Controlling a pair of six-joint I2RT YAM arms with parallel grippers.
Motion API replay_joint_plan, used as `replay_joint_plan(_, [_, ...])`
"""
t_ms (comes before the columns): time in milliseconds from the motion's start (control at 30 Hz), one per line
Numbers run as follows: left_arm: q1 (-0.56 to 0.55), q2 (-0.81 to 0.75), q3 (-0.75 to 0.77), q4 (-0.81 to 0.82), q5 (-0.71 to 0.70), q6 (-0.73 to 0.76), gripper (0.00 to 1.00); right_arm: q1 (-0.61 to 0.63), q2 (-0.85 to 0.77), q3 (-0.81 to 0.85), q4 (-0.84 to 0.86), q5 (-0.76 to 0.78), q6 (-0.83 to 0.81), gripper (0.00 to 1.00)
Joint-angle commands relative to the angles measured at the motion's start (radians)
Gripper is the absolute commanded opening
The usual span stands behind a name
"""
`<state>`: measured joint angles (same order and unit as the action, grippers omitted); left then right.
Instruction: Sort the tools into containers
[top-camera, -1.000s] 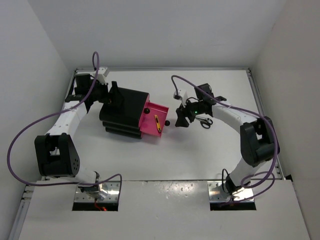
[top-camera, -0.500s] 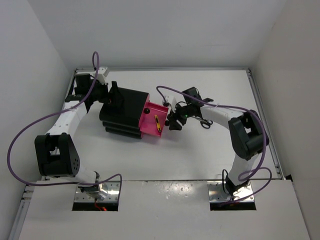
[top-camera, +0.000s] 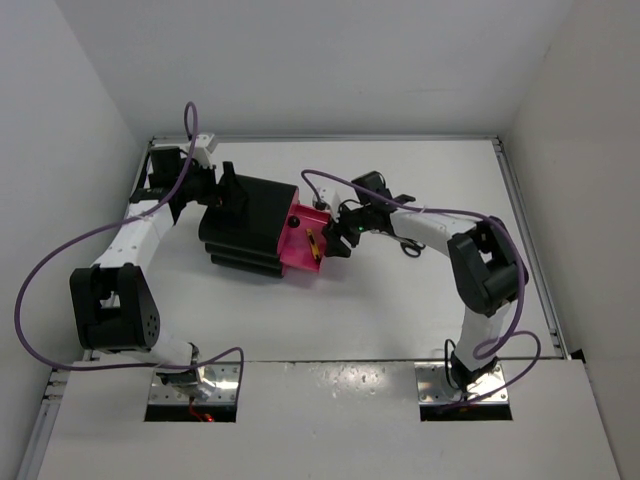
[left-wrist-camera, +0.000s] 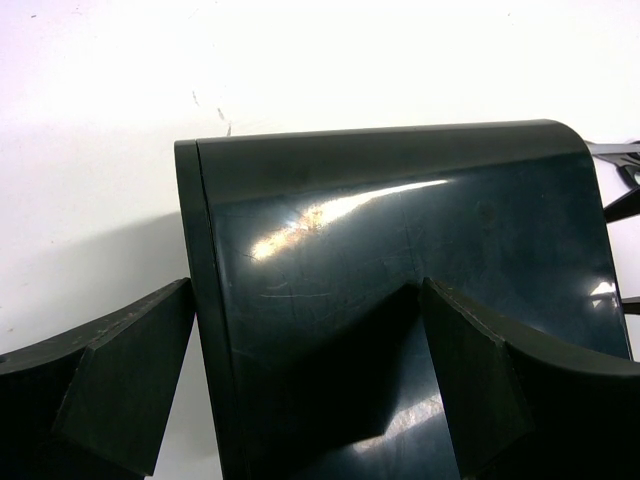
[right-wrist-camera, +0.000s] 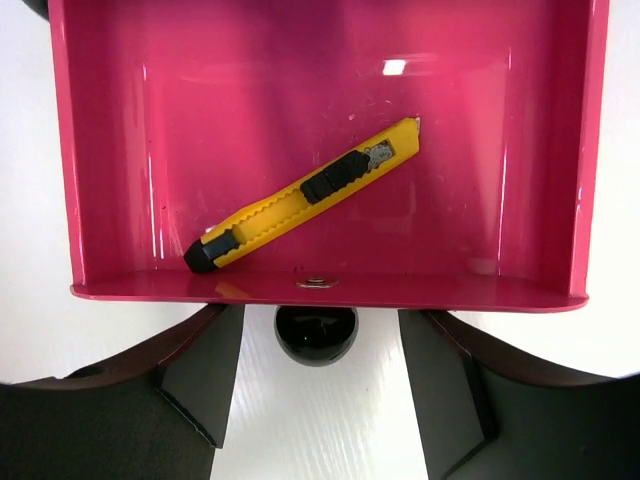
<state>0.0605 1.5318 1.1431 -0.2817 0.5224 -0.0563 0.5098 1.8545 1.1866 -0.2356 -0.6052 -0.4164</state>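
The black drawer unit (top-camera: 248, 225) lies on the white table, and one magenta-pink drawer (top-camera: 303, 246) is pulled out toward the right. A yellow-and-black-handled tool (right-wrist-camera: 300, 196) lies diagonally inside that drawer (right-wrist-camera: 110, 150); it also shows in the top view (top-camera: 313, 243). My right gripper (right-wrist-camera: 316, 372) is open, its fingers on either side of the drawer's round black knob (right-wrist-camera: 316, 333) without touching it. My left gripper (left-wrist-camera: 305, 375) is open at the unit's back (left-wrist-camera: 400, 270), one finger beside its edge and one over its top. The green screwdriver and the silver wrench are out of view.
A black-handled scissor-like tool (top-camera: 409, 245) lies on the table under the right arm. A second black knob (top-camera: 295, 221) shows on the unit's front above the open drawer. White walls enclose the table on three sides.
My right gripper has moved left across the table to the open drawer's knob. The drawer looks slightly further in. The left arm has not moved.
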Motion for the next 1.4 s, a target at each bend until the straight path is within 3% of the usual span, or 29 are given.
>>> replay_joint_plan(0, [-0.013,0.113,-0.098,-0.251,-0.110,0.096,0.97,0.018,0.021,0.054,0.074,-0.074,0.022,0.63])
replay_joint_plan(300, [-0.013,0.113,-0.098,-0.251,-0.101,0.096,0.97,0.027,0.040,0.073,0.130,-0.163,0.067,0.63])
replay_joint_plan(733, [-0.013,0.133,-0.098,-0.251,-0.101,0.096,0.97,0.081,0.121,0.091,0.332,-0.173,0.189,0.63])
replay_joint_plan(933, [-0.013,0.154,-0.098,-0.251,-0.101,0.096,0.97,0.090,0.141,0.058,0.501,-0.215,0.277,0.64])
replay_joint_plan(1200, [-0.013,0.154,-0.098,-0.251,-0.101,0.096,0.97,0.090,0.160,-0.033,0.824,-0.205,0.522,0.68])
replay_joint_plan(1367, [-0.013,0.154,-0.098,-0.251,-0.101,0.096,0.97,0.090,0.169,-0.054,0.892,-0.180,0.565,0.69])
